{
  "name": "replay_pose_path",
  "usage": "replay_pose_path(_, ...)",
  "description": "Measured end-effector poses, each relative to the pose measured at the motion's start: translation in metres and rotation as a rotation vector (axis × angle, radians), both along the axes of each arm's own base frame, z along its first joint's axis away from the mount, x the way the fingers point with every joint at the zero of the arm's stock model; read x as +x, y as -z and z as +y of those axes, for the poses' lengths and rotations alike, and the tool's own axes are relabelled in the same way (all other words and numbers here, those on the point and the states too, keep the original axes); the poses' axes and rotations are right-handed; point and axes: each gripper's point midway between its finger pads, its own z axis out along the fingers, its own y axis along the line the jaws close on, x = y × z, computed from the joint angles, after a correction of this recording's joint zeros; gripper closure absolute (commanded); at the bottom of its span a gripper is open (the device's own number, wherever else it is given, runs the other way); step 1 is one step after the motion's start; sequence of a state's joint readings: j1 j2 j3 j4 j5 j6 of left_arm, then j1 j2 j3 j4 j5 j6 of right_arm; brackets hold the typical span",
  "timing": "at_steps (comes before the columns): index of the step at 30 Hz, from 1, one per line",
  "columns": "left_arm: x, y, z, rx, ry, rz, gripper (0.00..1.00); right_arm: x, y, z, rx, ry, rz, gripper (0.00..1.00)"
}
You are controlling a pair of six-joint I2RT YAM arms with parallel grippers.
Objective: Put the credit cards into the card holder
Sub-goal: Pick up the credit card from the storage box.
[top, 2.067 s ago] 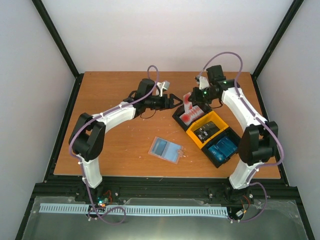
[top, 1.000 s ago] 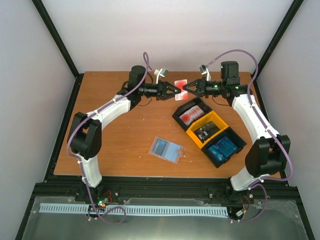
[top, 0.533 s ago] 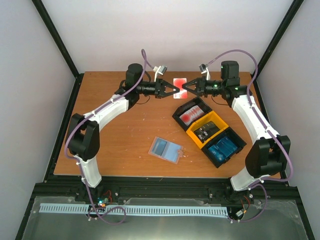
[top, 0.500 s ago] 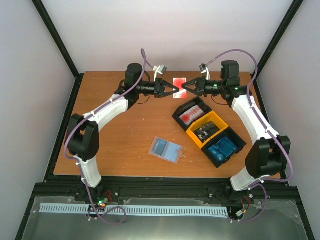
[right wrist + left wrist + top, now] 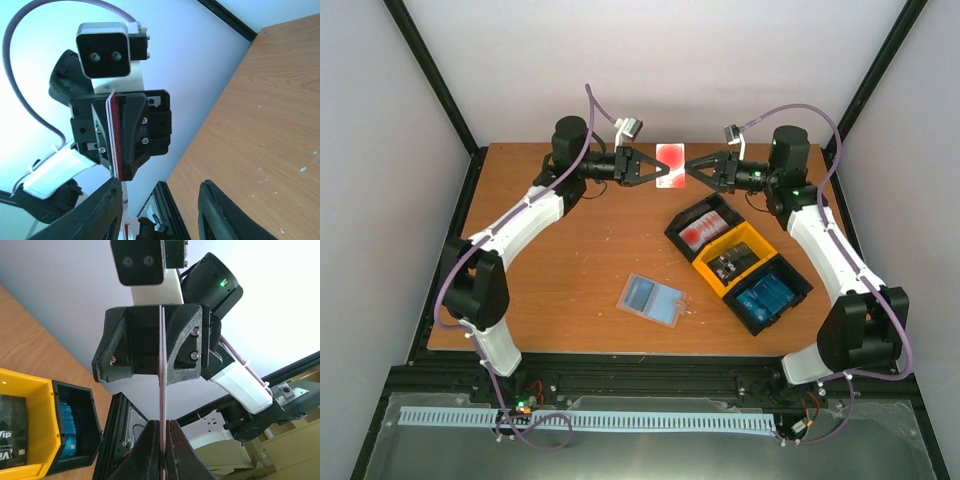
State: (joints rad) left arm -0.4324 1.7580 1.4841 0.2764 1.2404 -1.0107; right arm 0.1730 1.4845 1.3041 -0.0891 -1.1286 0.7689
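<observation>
A red credit card (image 5: pixel 670 158) hangs in the air above the table's far edge, pinched at its left end by my left gripper (image 5: pixel 655 167), which is shut on it. In the left wrist view the card (image 5: pixel 162 365) shows edge-on, running up from my left gripper (image 5: pixel 162 427). My right gripper (image 5: pixel 692 168) faces it at the card's right end, jaws open on either side of the card. The right wrist view shows my right gripper (image 5: pixel 160 200) spread wide, the card (image 5: pixel 116 135) ahead. The card holder (image 5: pixel 653 299) lies open and flat mid-table, away from both grippers.
A black-and-yellow three-compartment tray (image 5: pixel 703 266) sits diagonally at the right, with red cards (image 5: pixel 700 228) in its far compartment and blue cards (image 5: pixel 767 296) in its near one. Black frame rails border the table's edges.
The card passed from the right gripper to the left: the left jaws shut on it and the right jaws opened. Both arms rose and shifted towards the back wall.
</observation>
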Motion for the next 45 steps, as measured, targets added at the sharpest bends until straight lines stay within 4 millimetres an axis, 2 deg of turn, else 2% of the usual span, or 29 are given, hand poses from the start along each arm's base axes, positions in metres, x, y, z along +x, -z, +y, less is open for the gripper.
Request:
replay_pose_path(5,-0.002,-0.014,0.0,-0.021,0.008,0.012,0.99,-0.014,-0.011,0.003,0.038,-0.039,-0.064,0.62)
replay_pose_path(9,-0.003,-0.021,0.001,-0.034,0.012,0.04,1.0,-0.025,-0.015,0.005,0.054,-0.065,-0.1,0.7)
replay_pose_path(14,-0.004,-0.03,0.002,-0.054,0.015,0.054,0.99,-0.029,-0.019,0.005,0.061,-0.075,-0.12,0.79)
replay_pose_path(23,-0.003,-0.037,0.004,-0.074,0.014,0.045,0.99,-0.033,-0.021,0.007,0.068,-0.098,-0.131,0.78)
replay_pose_path(27,-0.004,-0.038,0.005,-0.078,0.017,0.036,0.99,-0.032,-0.021,0.008,0.065,-0.102,-0.121,0.73)
replay_pose_path(33,0.0,-0.039,0.009,-0.08,0.005,0.026,0.99,-0.026,-0.026,0.014,0.048,-0.116,-0.105,0.73)
replay_pose_path(41,0.004,-0.036,0.012,-0.076,-0.008,0.006,0.99,-0.015,-0.027,0.019,0.039,-0.121,-0.065,0.84)
replay_pose_path(45,0.009,-0.031,0.014,-0.064,-0.028,0.014,0.99,-0.005,-0.026,0.025,0.014,-0.112,-0.037,0.84)
